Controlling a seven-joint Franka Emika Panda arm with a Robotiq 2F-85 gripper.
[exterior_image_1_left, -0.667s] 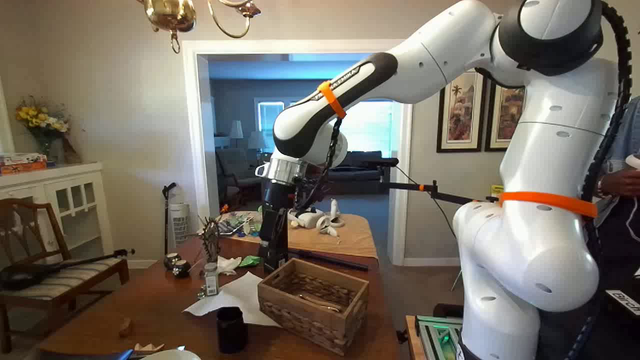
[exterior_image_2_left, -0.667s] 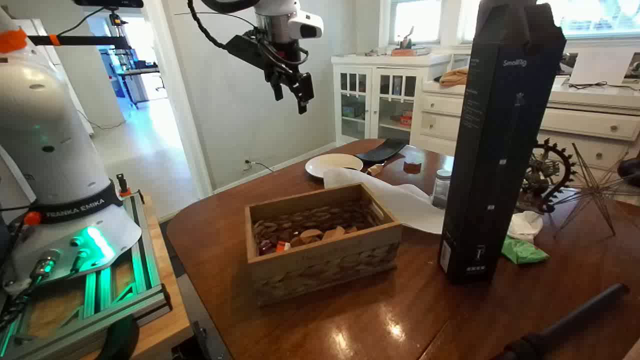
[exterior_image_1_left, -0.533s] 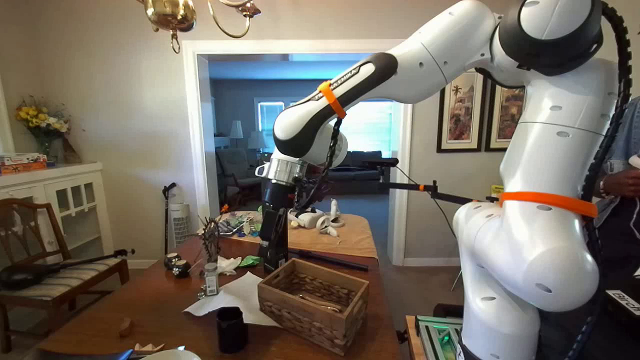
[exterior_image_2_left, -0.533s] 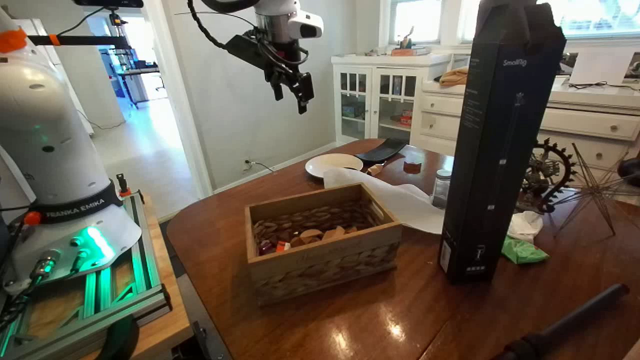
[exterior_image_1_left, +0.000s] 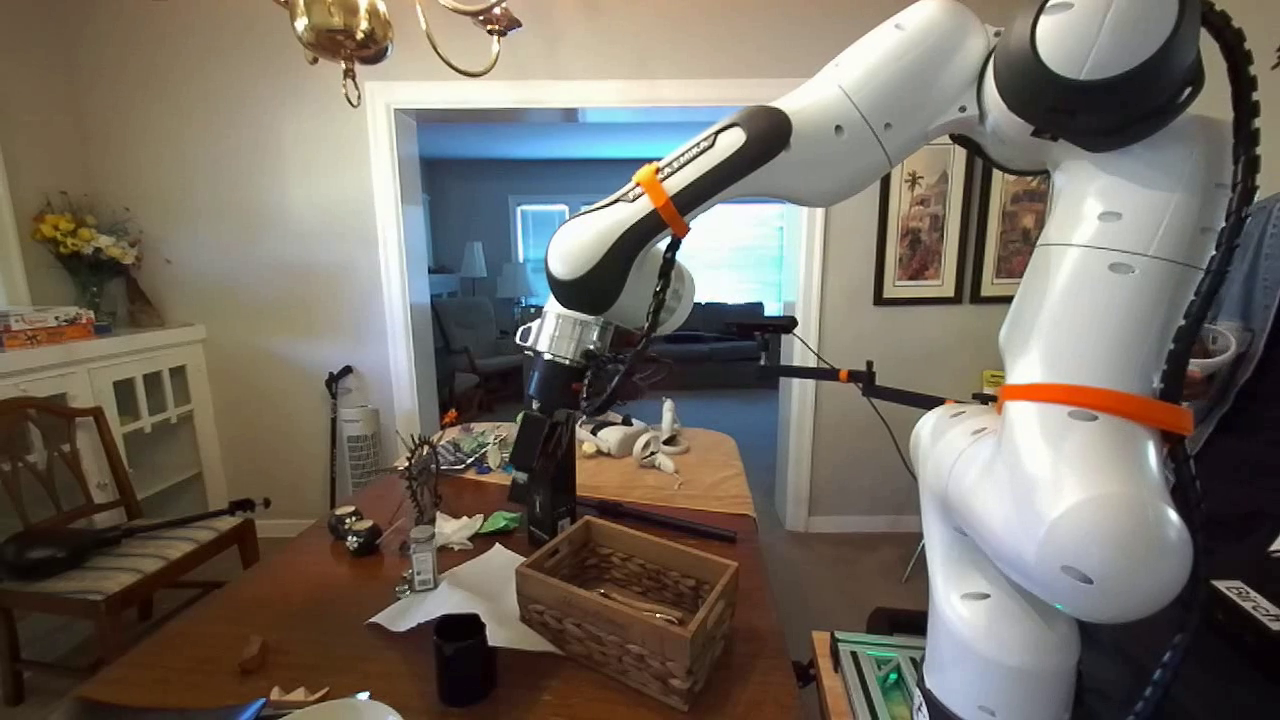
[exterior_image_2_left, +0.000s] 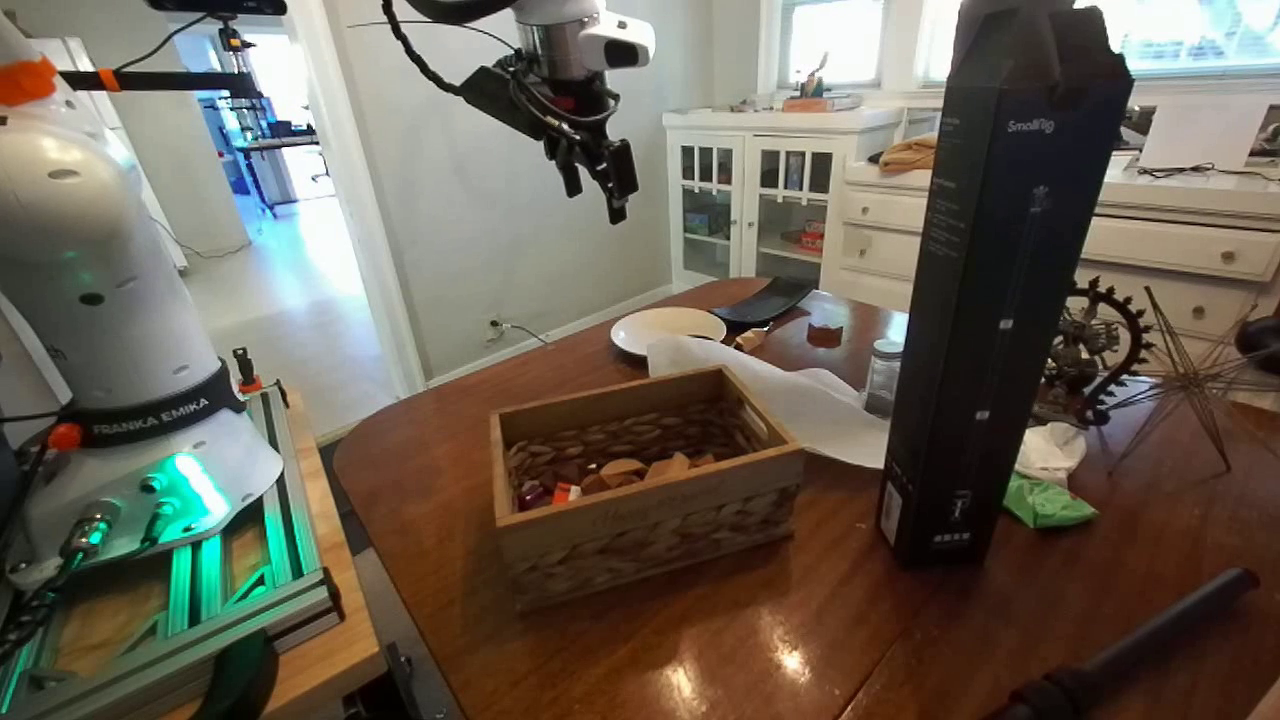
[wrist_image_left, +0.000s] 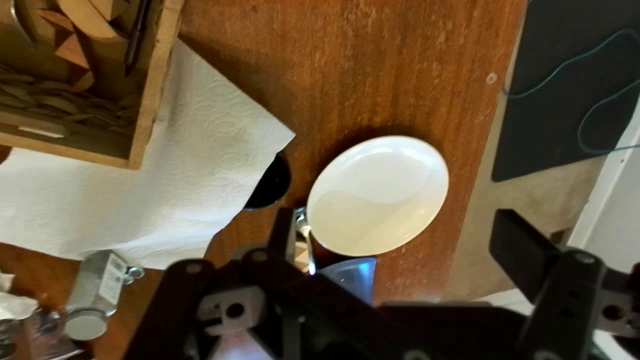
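So the big wooden basket (exterior_image_2_left: 655, 537) with woven sides is parked on the brown surface (exterior_image_2_left: 560, 655), and it's got a bunch of wooden pieces (exterior_image_2_left: 622, 470) in it, plus an orange thing (exterior_image_2_left: 565, 493) and a purple thing (exterior_image_2_left: 531, 494). The wrist view also catches a dark pen-like stick (wrist_image_left: 137, 37) and a thin curved metal bit (wrist_image_left: 19, 22) in there. A white paper sheet (wrist_image_left: 210, 135) spreads out from the basket's corner and, seen from the wrist, partly hides the mouth of a black cup (exterior_image_1_left: 463, 660); the inside is too dark to read. There's a lidded glass jar (exterior_image_2_left: 882, 378) with a label, standing just beside the sheet, contents hard to make out. The tall black box (exterior_image_2_left: 1000, 300) stands upright near the basket, and I can't see into that either.

Then there's the white plate (wrist_image_left: 377, 195), lying on the surface near its edge, with a dark curved tray (exterior_image_2_left: 766, 302) right beside it and a wooden chunk (exterior_image_2_left: 825, 336) nearby.

As for the gripper (exterior_image_2_left: 595, 203), it hangs in the air well above the surface, fingers (wrist_image_left: 522, 245) spread wide with just air between them. In the wrist view the plate sits below, framed between the fingers.
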